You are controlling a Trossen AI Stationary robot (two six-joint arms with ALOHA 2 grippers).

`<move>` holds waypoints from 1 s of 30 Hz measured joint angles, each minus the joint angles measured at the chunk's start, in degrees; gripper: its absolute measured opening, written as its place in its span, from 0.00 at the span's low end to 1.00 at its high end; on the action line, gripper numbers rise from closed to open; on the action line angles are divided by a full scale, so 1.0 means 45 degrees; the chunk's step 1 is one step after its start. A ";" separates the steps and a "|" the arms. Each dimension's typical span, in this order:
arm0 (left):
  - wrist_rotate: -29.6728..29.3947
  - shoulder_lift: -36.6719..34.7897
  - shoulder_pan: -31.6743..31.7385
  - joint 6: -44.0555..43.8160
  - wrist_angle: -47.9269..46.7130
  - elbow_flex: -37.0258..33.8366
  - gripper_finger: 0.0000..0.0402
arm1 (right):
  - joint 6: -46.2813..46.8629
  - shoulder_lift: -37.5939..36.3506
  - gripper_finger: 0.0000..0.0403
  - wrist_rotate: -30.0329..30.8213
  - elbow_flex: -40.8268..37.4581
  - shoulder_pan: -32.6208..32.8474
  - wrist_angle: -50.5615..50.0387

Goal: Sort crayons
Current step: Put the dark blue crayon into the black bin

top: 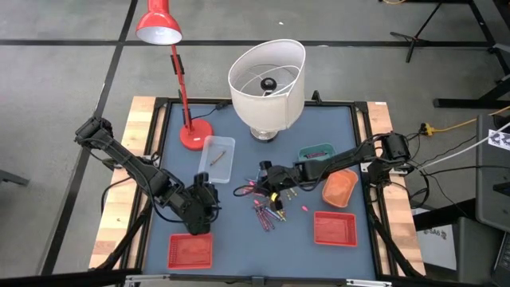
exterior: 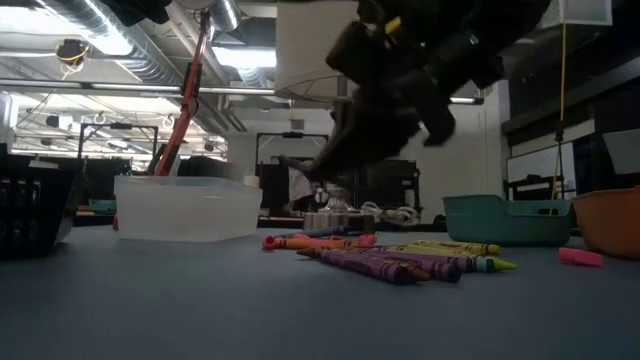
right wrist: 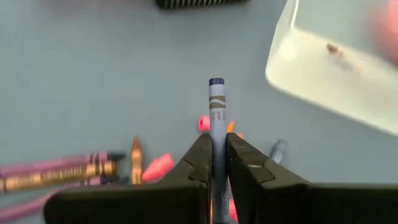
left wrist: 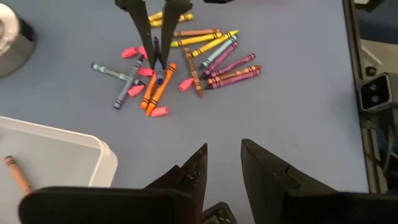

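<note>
A blue-grey table (top: 239, 239) carries a red desk lamp (top: 163, 32), its round base (top: 195, 135) at the far left, and a white lampshade (top: 268, 76) standing open end up beside it. Just in front of the lamp base sits a clear plastic bin (top: 218, 158). A teal tray (top: 317, 152) lies toward the right, with an orange bowl (top: 339, 188) just nearer the front. Two red mesh trays occupy the front edge, one at left (top: 190, 251) and one at right (top: 335, 228). Bare wooden boards (top: 119, 199) flank the table on both sides, over a grey floor (top: 48, 104).
</note>
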 joint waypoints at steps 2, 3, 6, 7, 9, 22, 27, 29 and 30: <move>-0.0220 0.0000 0.0002 0.0005 0.0000 0.0000 0.21 | 0.0287 0.0000 0.08 0.0000 0.0289 0.0000 0.0082; -0.0306 0.0000 0.0024 0.0005 0.0000 0.0000 0.21 | 0.0499 0.0000 0.08 0.0000 0.0433 0.0000 0.0118; -0.0338 0.0000 0.0159 0.0005 -0.0005 0.0000 0.21 | 0.0991 0.0000 0.08 0.0000 0.0657 0.0000 0.0625; -0.0346 0.0000 0.0220 0.0005 -0.0005 0.0000 0.21 | 0.1179 0.0000 0.08 -0.0004 0.0706 0.0000 0.0884; -0.0360 0.0000 0.0345 0.0005 -0.0005 0.0000 0.21 | 0.1465 0.0000 0.08 -0.0036 0.0731 0.0000 0.1555; -0.0360 0.0000 0.1150 0.0008 -0.0002 0.0000 0.21 | 0.2009 0.0000 0.08 -0.1481 0.0731 0.0000 0.4661; -0.0441 0.0000 0.1411 0.0025 0.0326 0.0000 0.21 | 0.2240 0.0000 0.08 -0.1481 0.0731 0.0000 0.5281; -0.0552 0.0000 0.1513 0.0130 0.0505 0.0000 0.21 | 0.2240 0.0000 0.08 -0.1482 0.0731 0.0000 0.5356; -0.0568 0.0000 0.1562 0.0278 0.0654 0.0000 0.21 | 0.2240 0.0000 0.08 -0.1486 0.0731 0.0000 0.5439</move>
